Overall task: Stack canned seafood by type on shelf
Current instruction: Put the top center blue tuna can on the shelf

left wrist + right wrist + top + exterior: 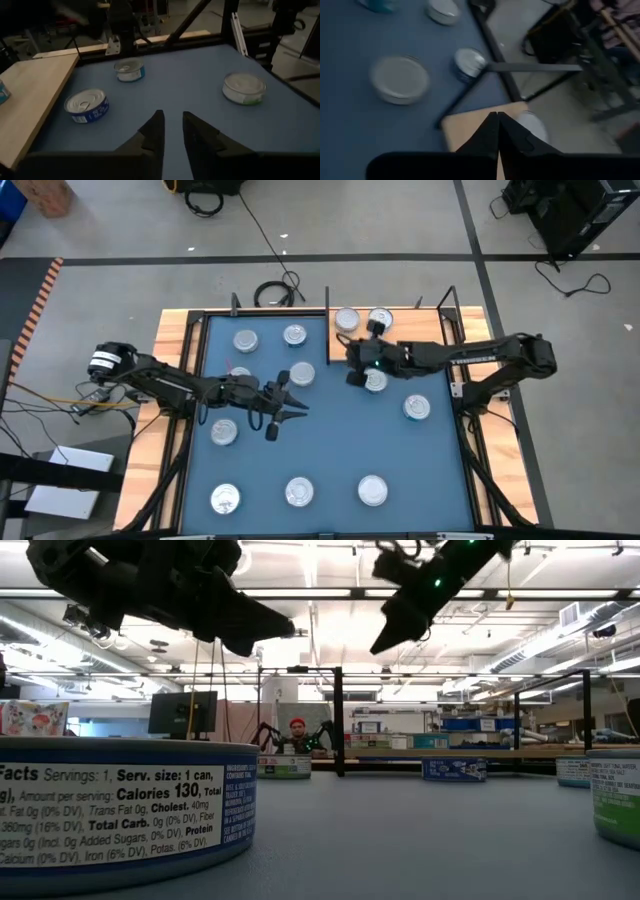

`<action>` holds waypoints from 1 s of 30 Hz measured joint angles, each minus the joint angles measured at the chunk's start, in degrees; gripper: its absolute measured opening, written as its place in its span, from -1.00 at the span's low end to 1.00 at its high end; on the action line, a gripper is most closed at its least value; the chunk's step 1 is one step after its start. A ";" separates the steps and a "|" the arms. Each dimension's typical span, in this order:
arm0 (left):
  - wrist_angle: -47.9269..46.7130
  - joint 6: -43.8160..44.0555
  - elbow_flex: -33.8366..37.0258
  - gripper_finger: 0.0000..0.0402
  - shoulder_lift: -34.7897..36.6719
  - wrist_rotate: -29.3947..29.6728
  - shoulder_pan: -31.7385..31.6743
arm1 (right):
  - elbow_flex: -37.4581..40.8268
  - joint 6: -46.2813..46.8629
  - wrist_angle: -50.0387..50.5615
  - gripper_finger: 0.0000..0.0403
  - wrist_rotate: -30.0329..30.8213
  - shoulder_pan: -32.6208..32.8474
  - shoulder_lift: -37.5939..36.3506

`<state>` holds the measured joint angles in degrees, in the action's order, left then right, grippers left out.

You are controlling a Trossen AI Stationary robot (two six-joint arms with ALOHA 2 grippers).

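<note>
Several round tins of canned seafood with silver lids lie scattered on the blue mat [330, 440], among them one [302, 373] just beyond my left gripper and one [375, 380] under my right arm. Two tins [347, 320] [380, 318] rest on their bases on the shelf [35, 95], the light wooden board at the mat's far edge. My left gripper [172, 135] hovers over the mat's middle, its fingers a narrow gap apart with nothing between them. My right gripper [497, 125] hangs shut and empty above the shelf's near edge [470, 127].
A black metal frame [327, 305] stands along the mat's far edge, with posts beside the shelf. Three tins [299, 492] sit in a row near the front edge. One tin [120, 805] looms right before the low camera. Bare mat lies between the arms.
</note>
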<state>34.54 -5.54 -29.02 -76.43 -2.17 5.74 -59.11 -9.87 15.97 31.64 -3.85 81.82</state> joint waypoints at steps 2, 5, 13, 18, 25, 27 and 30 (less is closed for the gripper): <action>-2.52 -0.30 -0.01 -0.75 1.71 0.00 0.00 | 0.25 2.15 0.08 -0.91 -1.16 2.78 -0.40; -6.99 -1.21 0.00 -0.88 5.10 0.03 -0.16 | 1.32 5.20 -1.19 -0.97 -2.97 7.18 -0.50; -30.48 -2.82 -5.64 -0.98 11.08 0.79 -5.61 | 9.30 13.06 -15.66 -0.97 -3.41 17.58 -0.44; -48.53 -10.11 -14.29 -0.99 10.13 0.78 -10.69 | 12.98 15.24 -21.56 -0.98 -1.80 21.77 -0.39; -58.09 -17.67 -21.47 -0.99 7.26 0.74 -19.35 | 13.70 16.45 -21.80 -0.98 1.86 24.65 -0.39; -57.80 -19.46 -22.15 -0.99 5.97 0.75 -22.07 | 13.70 16.31 -21.83 -0.98 1.88 24.89 -0.39; -56.35 -20.16 -22.38 -1.00 2.89 1.03 -26.24 | 13.70 16.29 -21.91 -0.98 1.93 25.15 -0.39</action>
<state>-21.82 -25.69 -51.40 -73.54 -1.15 -20.50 -45.41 6.42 -5.93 33.56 21.30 81.43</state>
